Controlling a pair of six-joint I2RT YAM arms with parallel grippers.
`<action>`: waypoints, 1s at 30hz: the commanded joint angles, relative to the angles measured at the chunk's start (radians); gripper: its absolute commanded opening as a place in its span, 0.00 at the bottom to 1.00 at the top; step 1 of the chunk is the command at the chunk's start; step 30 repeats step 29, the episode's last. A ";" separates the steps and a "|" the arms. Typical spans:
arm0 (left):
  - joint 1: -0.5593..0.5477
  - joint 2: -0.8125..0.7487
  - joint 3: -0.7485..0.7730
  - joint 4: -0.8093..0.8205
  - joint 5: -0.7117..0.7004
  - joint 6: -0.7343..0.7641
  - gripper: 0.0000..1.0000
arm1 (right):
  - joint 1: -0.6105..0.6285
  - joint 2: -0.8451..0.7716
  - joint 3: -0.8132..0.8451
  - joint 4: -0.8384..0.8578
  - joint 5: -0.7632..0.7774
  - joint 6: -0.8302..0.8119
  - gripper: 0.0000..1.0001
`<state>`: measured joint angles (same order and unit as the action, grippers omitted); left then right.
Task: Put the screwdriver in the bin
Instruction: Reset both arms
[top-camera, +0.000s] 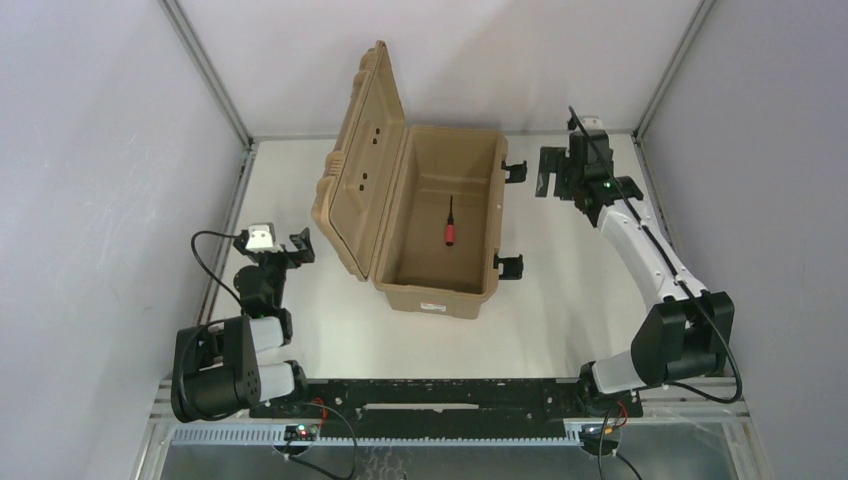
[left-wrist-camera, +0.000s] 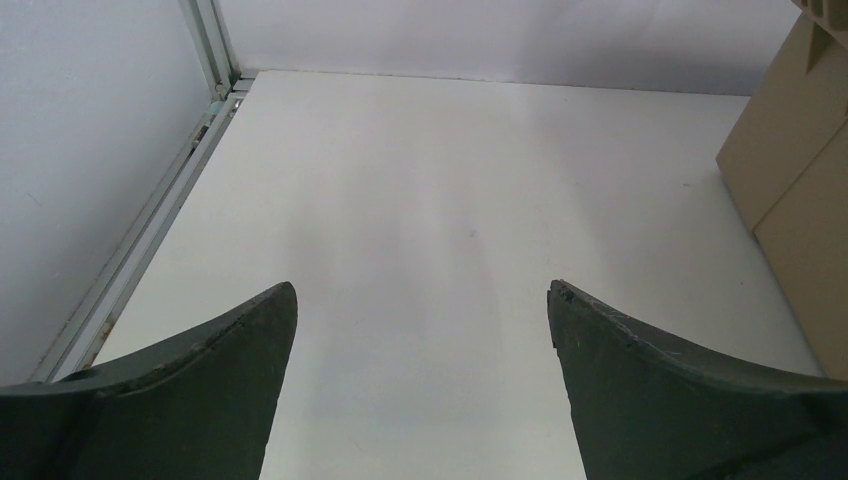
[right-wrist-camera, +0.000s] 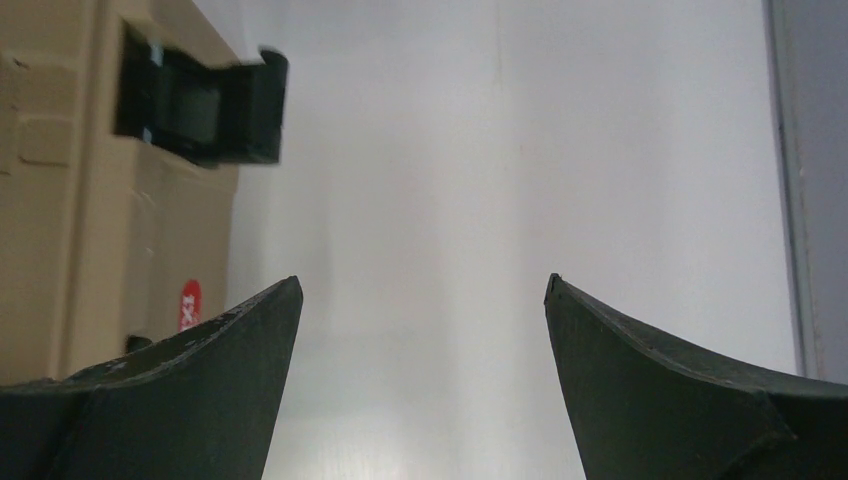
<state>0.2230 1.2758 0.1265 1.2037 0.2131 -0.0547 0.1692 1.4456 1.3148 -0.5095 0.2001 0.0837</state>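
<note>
1. Bin (top-camera: 432, 297) in the middle of the table (top-camera: 560, 310), wide open. Lid (top-camera: 360, 190) thrown back on the bin's left side, tilted up and outward.
2. Inside the bin, flat on its floor, about midway between the left and right walls: the screwdriver (top-camera: 450, 230). Red handle toward the bin's near wall, thin black shaft toward the far wall. Well apart from both grippers.
3. Outside the bin's right wall, two black catches hanging open: far latch (top-camera: 514, 171) at the far corner, near latch (top-camera: 509, 266) at the near corner.
4. Right gripper (right-wrist-camera: 423, 290) to the right of the bin, just beside the far latch but not touching it. Released – jaws spread wide, nothing grasped, only bare table between the dark fingers (right-wrist-camera: 230, 370). In the right wrist view, at the left edge, the bin's tan wall with one of these two catches on it, and lower a small red label (right-wrist-camera: 188, 305). Hard to tell which of the two.
5. Left gripper (left-wrist-camera: 422, 290) to the left of the bin, beyond the lid, near the lid's near end and apart from it. Also released – jaws far apart, grasping nothing, white table below. In the left wrist view, a tan corner of the bin at the right edge, beside the gripper and not touching it.
</note>
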 joint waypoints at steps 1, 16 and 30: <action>0.001 -0.003 -0.015 0.040 0.000 -0.011 1.00 | -0.013 -0.060 -0.107 0.129 -0.024 0.009 0.99; 0.001 -0.003 -0.015 0.041 0.001 -0.011 1.00 | -0.055 -0.103 -0.396 0.258 -0.099 0.039 0.98; -0.001 -0.003 -0.015 0.040 0.000 -0.011 1.00 | -0.066 -0.091 -0.437 0.271 -0.126 0.070 0.97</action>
